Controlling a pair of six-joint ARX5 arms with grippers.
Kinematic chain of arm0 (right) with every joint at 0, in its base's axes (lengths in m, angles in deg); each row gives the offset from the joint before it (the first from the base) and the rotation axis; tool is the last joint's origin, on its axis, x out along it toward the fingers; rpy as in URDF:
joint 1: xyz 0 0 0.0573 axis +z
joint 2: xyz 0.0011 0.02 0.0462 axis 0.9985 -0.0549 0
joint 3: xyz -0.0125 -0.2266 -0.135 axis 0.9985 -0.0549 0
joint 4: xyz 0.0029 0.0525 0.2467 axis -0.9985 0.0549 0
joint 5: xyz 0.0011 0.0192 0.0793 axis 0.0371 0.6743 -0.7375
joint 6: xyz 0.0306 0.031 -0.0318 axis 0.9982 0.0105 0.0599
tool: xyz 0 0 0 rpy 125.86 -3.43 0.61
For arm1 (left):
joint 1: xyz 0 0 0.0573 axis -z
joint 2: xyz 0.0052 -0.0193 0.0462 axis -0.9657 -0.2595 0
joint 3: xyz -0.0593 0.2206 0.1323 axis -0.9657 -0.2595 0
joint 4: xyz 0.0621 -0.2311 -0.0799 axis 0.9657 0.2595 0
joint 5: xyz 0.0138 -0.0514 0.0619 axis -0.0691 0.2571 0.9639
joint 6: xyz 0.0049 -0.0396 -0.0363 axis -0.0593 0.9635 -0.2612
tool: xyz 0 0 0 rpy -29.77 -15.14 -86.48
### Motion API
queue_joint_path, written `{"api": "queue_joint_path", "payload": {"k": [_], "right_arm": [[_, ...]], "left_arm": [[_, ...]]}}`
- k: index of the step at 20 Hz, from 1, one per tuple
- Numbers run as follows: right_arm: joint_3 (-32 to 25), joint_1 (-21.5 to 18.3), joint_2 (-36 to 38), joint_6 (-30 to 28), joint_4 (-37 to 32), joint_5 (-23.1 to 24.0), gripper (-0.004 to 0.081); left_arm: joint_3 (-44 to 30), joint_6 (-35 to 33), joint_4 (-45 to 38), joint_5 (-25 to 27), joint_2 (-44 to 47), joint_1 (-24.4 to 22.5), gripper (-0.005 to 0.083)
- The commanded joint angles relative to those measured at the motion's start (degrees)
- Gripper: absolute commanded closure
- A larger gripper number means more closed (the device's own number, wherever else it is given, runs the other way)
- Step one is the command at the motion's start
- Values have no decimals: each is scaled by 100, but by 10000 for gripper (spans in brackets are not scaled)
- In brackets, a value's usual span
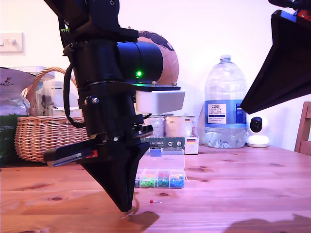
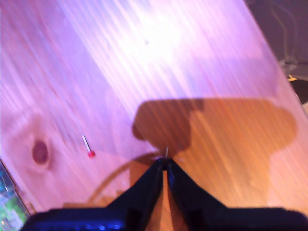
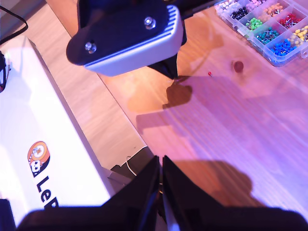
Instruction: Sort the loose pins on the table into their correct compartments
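A black arm fills the middle of the exterior view, and its tips rest on the table (image 1: 233, 194). This is my first gripper (image 1: 127, 208) (image 2: 165, 161), shut on a pin whose thin metal shaft (image 2: 166, 150) pokes out past the tips; the head is hidden. A red-headed loose pin (image 1: 153, 201) (image 2: 90, 154) (image 3: 210, 73) lies on the wood just beside it. Behind stands the clear box of compartments (image 1: 163, 178) (image 3: 269, 24), filled with coloured pin heads. My second gripper (image 3: 161, 163) (image 1: 248, 104) hangs high at the exterior view's right, shut on nothing.
A dark-green cardboard box (image 1: 165, 142) sits behind the clear box. Along the back stand a wicker basket (image 1: 41, 138), a large water bottle (image 1: 225, 107), tins and a small white camera (image 1: 256, 131). A white logo-printed box (image 3: 38, 144) lies below my second gripper.
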Motion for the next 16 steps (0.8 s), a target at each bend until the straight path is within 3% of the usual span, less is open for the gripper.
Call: {"api": "queue_joint_path", "payload": {"k": [1,9,16], "right_arm": [[-79,109,-33,-129,2,-44,783],[-79,175,-33,-125,-9,-42,783],[-79,177,-33,-122,-31,-44,783]], "left_arm": [[72,149,11,20,26,13,797],[142,522,125,280,212,9,797],[413,1283,151,363,411,-2,797]]}}
